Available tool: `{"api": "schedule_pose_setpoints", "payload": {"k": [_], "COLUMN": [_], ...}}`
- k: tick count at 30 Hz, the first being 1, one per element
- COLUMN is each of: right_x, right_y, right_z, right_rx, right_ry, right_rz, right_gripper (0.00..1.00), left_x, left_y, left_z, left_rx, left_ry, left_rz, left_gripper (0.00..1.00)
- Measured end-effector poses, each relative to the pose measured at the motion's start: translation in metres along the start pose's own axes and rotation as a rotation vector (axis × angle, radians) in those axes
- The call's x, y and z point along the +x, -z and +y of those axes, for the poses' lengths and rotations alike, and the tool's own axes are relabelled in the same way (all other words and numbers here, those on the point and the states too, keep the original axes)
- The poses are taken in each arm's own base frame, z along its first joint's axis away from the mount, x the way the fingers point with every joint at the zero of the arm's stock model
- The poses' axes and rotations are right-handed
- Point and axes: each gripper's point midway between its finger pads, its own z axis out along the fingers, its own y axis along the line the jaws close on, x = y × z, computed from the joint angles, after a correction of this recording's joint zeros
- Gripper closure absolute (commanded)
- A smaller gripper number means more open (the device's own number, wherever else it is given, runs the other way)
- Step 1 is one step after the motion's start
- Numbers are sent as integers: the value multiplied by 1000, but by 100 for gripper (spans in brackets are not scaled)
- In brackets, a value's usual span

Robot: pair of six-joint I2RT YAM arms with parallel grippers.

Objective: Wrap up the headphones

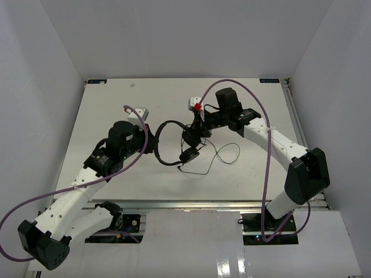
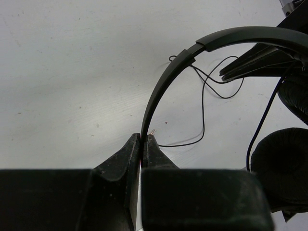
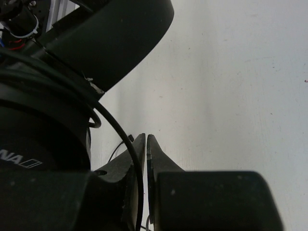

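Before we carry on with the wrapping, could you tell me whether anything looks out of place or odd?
Nothing looks damaged or spilled. The only untidy thing is the cord, sprawling in loose loops on the table beside the headphones. The left hand pinches the headband; the right hand pinches the cord.

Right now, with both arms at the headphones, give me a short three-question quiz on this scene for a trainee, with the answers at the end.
1. True or false: the left gripper is shut on the headband.
2. Multiple choice: in the top view, the big loose loop of the cord lies on the table
A) left of the earcups
B) right of the earcups
C) under the left arm's base
3. Fill in: the right gripper pinches the thin black ____.
Key: 1 true; 2 B; 3 cord.
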Motion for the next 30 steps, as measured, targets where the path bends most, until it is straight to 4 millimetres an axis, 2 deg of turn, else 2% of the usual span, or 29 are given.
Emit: {"api": "schedule_pose_setpoints", "payload": {"k": [6,12,30], "right_x": [-10,-6,1], "right_y": [1,-3,-27], "right_z": [-1,8,21], "right_rx": [-12,-58,-239], "right_ry": [-8,-44,-170], "right_rz": [-48,-80,-244], "right_gripper": [87,85,62], "left_x": [2,-3,-64], "left_y": [0,0,17], "left_z": [1,3,-15], "left_rx": [-7,-32,-55], "left_ry": [5,37,176], "left_rz": [7,5,-82], "left_gripper": [100,100,100]}}
